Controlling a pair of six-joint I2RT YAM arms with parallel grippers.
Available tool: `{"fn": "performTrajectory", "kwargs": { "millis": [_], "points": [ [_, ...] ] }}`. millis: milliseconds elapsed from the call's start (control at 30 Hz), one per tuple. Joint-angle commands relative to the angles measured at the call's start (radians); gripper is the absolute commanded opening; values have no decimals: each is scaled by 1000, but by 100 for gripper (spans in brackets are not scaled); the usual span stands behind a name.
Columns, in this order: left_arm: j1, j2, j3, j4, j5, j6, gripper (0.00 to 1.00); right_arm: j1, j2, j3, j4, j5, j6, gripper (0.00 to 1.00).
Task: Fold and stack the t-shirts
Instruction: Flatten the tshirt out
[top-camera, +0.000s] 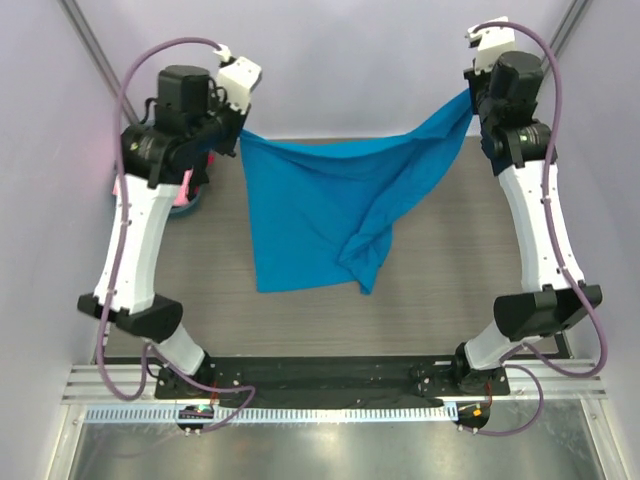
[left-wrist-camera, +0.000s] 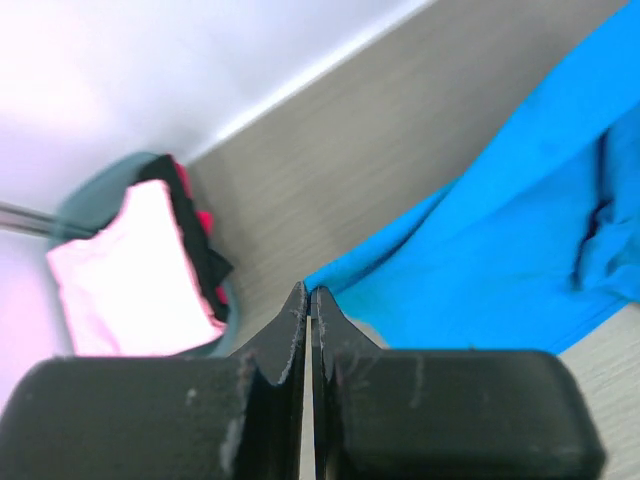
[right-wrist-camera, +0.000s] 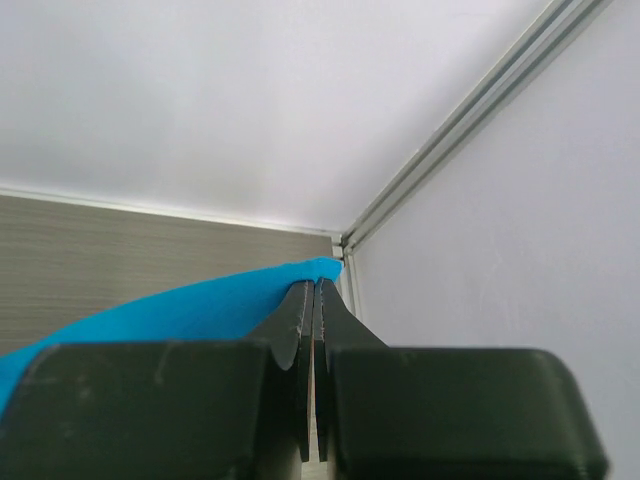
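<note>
Pink t-shirt (left-wrist-camera: 130, 270) and dark t-shirt (left-wrist-camera: 196, 240) lay heaped in the teal basket (left-wrist-camera: 88, 196) at far left. Beside it, the left tool (top-camera: 239, 130) was pinched together on one corner of the blue t-shirt (top-camera: 310, 210). The shirt's long axis ran left to right above the bench (top-camera: 450, 270), its lower edge bunched towards the right. The right tool (top-camera: 474, 98) was clamped on the opposite corner. Each tool met the cloth at its own tips, so neither arm looked nearer. No writing was readable.
</note>
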Motion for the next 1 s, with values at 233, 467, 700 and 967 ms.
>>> {"fn": "performTrajectory", "kwargs": {
  "millis": [233,467,700,967],
  "points": [
    [4,-291,-74,24,-81,37,0,14,-376,-15,-4,-74,6,1],
    [36,-425,-80,13,-57,34,0,14,-501,78,-156,-107,6,1],
    [78,-480,-25,47,-44,40,0,14,-554,137,-199,-103,-52,1],
    [78,-388,-78,153,-83,107,0,14,-441,142,-128,-103,-108,1]
  ]
}}
